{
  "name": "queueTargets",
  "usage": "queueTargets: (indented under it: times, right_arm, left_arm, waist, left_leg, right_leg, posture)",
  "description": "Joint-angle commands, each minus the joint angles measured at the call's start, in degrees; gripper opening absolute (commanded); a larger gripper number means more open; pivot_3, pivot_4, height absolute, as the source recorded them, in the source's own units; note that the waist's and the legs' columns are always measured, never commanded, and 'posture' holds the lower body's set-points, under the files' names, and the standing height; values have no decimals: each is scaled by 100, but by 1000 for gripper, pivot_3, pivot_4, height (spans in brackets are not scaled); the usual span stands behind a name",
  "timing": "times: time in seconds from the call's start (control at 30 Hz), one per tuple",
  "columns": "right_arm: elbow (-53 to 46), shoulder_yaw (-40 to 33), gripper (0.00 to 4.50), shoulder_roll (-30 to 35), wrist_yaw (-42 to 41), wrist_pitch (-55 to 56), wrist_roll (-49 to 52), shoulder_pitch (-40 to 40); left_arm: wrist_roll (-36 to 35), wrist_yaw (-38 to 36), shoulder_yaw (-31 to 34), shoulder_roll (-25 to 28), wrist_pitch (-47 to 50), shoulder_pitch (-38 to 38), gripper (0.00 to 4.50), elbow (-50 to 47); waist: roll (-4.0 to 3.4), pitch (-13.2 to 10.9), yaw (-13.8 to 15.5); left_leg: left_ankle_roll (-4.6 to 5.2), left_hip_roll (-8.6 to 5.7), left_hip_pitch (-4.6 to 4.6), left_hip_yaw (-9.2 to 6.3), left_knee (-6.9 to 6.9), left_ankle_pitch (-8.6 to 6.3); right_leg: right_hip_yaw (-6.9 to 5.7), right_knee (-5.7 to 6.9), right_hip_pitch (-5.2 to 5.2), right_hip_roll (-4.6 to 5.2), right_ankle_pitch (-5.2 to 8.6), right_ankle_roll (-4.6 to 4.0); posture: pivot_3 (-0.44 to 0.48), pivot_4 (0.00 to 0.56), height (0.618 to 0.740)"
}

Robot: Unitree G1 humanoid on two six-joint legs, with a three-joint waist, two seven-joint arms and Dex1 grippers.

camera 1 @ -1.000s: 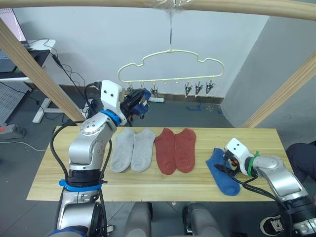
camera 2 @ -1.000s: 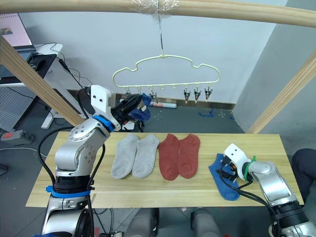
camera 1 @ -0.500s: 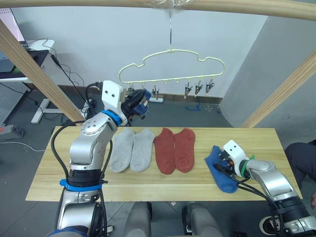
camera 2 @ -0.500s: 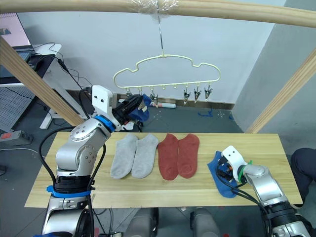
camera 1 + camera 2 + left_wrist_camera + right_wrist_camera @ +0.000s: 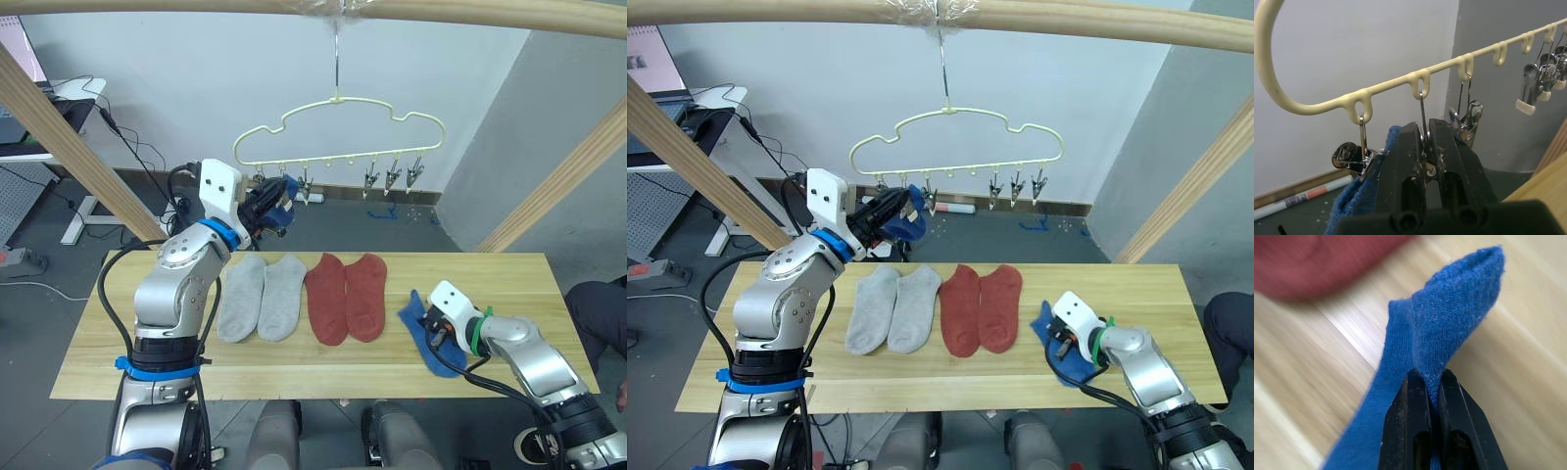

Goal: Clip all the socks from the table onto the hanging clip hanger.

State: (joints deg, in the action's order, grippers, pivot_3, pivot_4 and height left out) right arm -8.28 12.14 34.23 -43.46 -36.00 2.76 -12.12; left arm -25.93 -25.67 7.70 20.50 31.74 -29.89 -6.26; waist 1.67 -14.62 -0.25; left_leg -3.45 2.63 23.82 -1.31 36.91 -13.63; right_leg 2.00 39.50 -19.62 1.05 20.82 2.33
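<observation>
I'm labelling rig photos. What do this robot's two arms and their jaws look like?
Both arms are rounded silver-grey shells with white boxy wrist modules and looping black cables. The left arm has blue rings at the wrist and base; the right arm has a green band by its wrist. The left gripper and right gripper each end in two black, tapered jaws.

Clip hanger (image 5: 338,132) on pole, left gripper (image 5: 277,205) holding metal clip beside hanging blue sock (image 5: 281,209), right gripper (image 5: 432,329) pinching second blue sock (image 5: 427,341) on table (image 5: 88,338)

pale-yellow clip hanger (image 5: 338,129), two light grey socks (image 5: 261,297), two rust red socks (image 5: 346,297), blue sock (image 5: 427,341), light wooden table (image 5: 304,354)
</observation>
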Motion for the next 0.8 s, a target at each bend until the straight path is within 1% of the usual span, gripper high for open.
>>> queueTargets:
  times: [0.03, 0.1, 0.23, 0.3, 0.4, 0.53, 0.63, 0.8]
  right_arm:
    - [-923, 213, 40, 8, -245, -238, 137, -524]
    - [-1082, 351, 40, -134, -232, -454, 192, -839]
    - [-932, 856, 40, -445, -132, -361, -83, -1503]
    - [-684, 1061, 40, -745, -53, -383, -129, -1843]
    - [-158, 1225, 40, -1151, 103, -263, -261, -2279]
    - [625, 1236, 40, -1566, 282, -27, -410, -2883]
    - [1039, 1208, 40, -1701, 347, 226, -515, -3179]
    - [1216, 1182, 40, -1802, 319, 351, -533, -3350]
  left_arm:
    - [-736, 214, 552, -76, 887, -40, 0, 2]
    - [-1196, 443, 864, -186, 1377, -147, 0, 57]
    - [-2377, 1182, 1661, -516, 2419, -469, 0, 242]
    - [-2657, 1462, 1841, -583, 2653, -559, 0, 282]
    - [-2763, 1632, 1804, -551, 2782, -565, 0, 262]
    - [-2935, 1741, 1733, -529, 2918, -521, 0, 135]
    - [-3018, 1818, 1713, -521, 2928, -500, 0, 70]
    - [-3100, 1935, 1701, -532, 2872, -474, 0, 42]
  waist:
    - [0, -1, -3]
    - [0, -1, 4]
    - [3, -3, 6]
    - [5, -4, -20]
    - [6, -5, -27]
    - [6, -5, -33]
    - [6, -5, -28]
    - [6, -5, -25]
  left_leg:
    - [0, 1, 0, 0, -1, 0]
    - [0, 2, 0, -4, 0, 0]
    - [0, 1, 4, -9, 3, 0]
    - [0, 1, 3, -6, 4, 0]
    - [-1, 4, 3, -9, 2, 0]
    - [-2, 5, 2, -6, 3, 1]
    - [-2, 4, 2, -5, 4, 1]
    - [-3, 6, 4, -4, 0, 1]
  right_leg:
    - [0, -1, -1, -1, 0, 0]
    - [-3, 0, -1, 0, 0, 0]
    - [-8, -1, 0, 4, 0, 0]
    - [-4, 0, -3, 5, 0, 0]
    - [-7, 3, -6, 5, 0, 0]
    - [-3, 5, -10, 6, 0, 0]
    - [-3, 5, -10, 8, 0, 0]
    - [-3, 0, -11, 12, 0, 0]
  posture:
    - [73, 253, 740]
    - [73, 253, 740]
    - [69, 252, 740]
    - [69, 252, 740]
    - [63, 256, 740]
    - [63, 256, 740]
    - [67, 260, 740]
    - [67, 260, 740]
